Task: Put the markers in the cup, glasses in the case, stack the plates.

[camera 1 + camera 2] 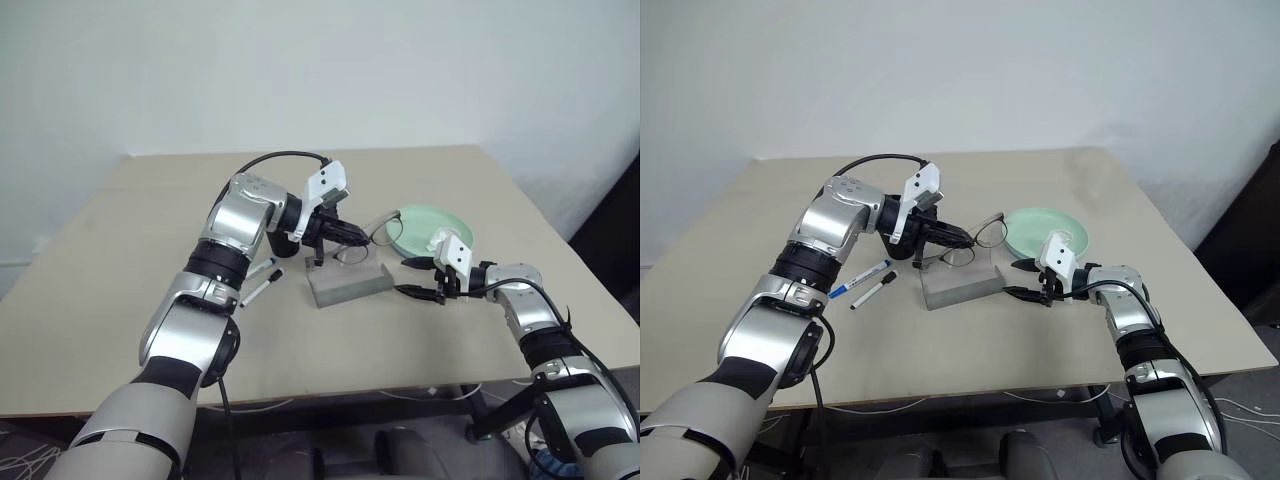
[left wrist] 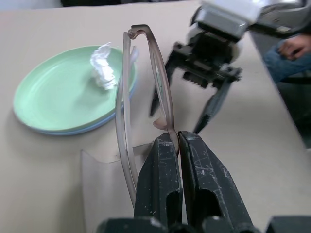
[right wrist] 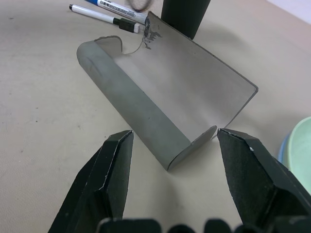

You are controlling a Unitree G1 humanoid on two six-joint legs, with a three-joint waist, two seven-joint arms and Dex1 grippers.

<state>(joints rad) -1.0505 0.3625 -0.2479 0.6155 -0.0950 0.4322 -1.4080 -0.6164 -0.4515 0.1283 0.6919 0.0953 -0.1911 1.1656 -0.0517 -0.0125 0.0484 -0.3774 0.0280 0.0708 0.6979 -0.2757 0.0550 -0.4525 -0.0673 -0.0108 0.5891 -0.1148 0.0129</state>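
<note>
My left gripper (image 1: 965,240) is shut on the glasses (image 2: 146,73), pinching the bridge and holding them in the air just above the case (image 1: 960,285). The grey case lies open, its smoky lid (image 3: 194,82) standing up. At the case's right end my right gripper (image 3: 175,135) is open, its fingers on either side of that end without touching it. Two markers (image 1: 868,285) lie on the table left of the case. The black cup (image 3: 187,14) stands behind the case, near the markers. The mint green plate (image 2: 53,97) rests on the light blue one (image 2: 73,131).
A small white paper wad (image 2: 103,68) lies in the green plate. The plates sit just beyond my right gripper. A person's hand (image 2: 291,46) shows past the table's right edge. Bare tabletop (image 1: 1060,180) stretches behind the plates.
</note>
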